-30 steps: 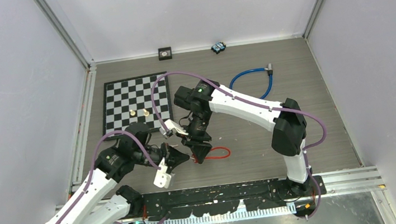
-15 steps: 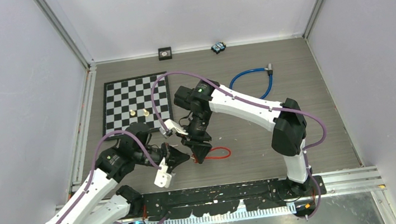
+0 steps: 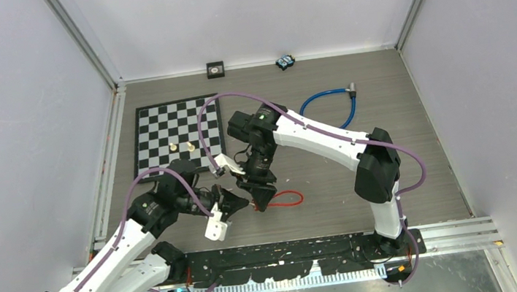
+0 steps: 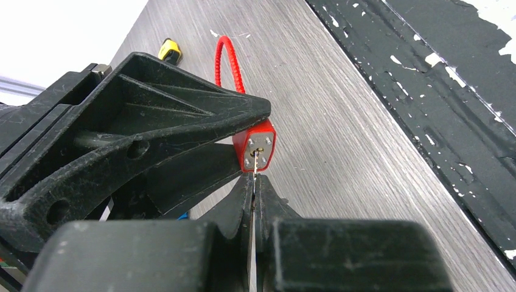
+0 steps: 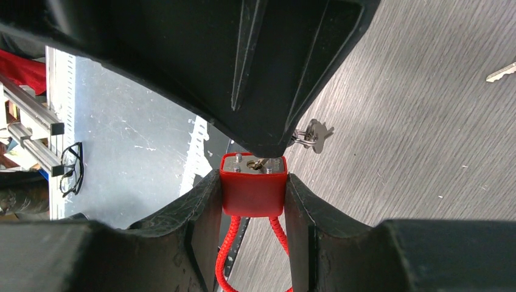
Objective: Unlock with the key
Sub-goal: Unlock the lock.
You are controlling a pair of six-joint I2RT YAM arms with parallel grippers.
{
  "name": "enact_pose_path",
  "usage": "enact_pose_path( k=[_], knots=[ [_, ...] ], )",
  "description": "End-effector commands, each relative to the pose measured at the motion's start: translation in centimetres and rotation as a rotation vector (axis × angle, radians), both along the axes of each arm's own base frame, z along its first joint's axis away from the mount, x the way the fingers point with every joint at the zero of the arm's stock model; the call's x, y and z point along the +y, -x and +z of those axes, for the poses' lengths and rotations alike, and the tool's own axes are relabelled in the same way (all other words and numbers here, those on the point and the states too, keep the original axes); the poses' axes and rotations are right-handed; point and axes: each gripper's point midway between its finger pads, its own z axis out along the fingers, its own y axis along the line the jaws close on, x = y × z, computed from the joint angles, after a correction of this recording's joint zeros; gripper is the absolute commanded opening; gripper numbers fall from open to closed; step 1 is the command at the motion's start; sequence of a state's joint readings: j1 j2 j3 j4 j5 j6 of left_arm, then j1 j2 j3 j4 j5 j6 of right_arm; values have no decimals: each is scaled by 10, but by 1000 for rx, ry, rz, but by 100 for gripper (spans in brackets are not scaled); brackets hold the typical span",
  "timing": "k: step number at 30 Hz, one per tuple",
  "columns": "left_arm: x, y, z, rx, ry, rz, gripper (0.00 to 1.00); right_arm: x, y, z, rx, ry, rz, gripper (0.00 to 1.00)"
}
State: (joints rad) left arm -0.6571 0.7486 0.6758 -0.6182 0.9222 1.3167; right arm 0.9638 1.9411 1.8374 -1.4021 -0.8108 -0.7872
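Observation:
My right gripper (image 5: 253, 193) is shut on a red padlock (image 5: 253, 193) with a red cable shackle (image 3: 287, 199), holding it near the table's front middle. The padlock's silver keyhole face (image 4: 257, 148) points at my left gripper (image 4: 254, 182). My left gripper (image 3: 246, 202) is shut on a thin silver key (image 4: 255, 164), whose tip sits in the keyhole. In the right wrist view a key ring (image 5: 313, 136) hangs beside the left gripper's fingers (image 5: 268, 73) just above the padlock.
A chessboard (image 3: 173, 133) with two small pieces lies at the back left. A blue cable (image 3: 328, 105) lies at the back right. A small black box (image 3: 215, 68) and a blue object (image 3: 285, 62) sit by the back wall. A black strip (image 3: 304, 247) runs along the near edge.
My left arm has shifted slightly toward the padlock, bringing the key up to the keyhole. The right arm holds still.

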Motion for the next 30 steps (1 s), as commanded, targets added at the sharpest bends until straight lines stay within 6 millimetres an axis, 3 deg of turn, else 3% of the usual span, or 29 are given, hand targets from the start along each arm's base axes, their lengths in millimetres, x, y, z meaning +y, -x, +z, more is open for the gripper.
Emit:
enact_pose_path(
  k=[1,16,30],
  knots=[
    [-7,-11,9,-47,44,19,0,17,0,25,-1,-111,-19,0],
    [-9,-6,11,-32,63,-4,0,27,-15,21,-4,-88,-121,0],
    [-8,-14,20,-143,100,19,0,32,-15,22,142,-108,-159,0]
  ],
)
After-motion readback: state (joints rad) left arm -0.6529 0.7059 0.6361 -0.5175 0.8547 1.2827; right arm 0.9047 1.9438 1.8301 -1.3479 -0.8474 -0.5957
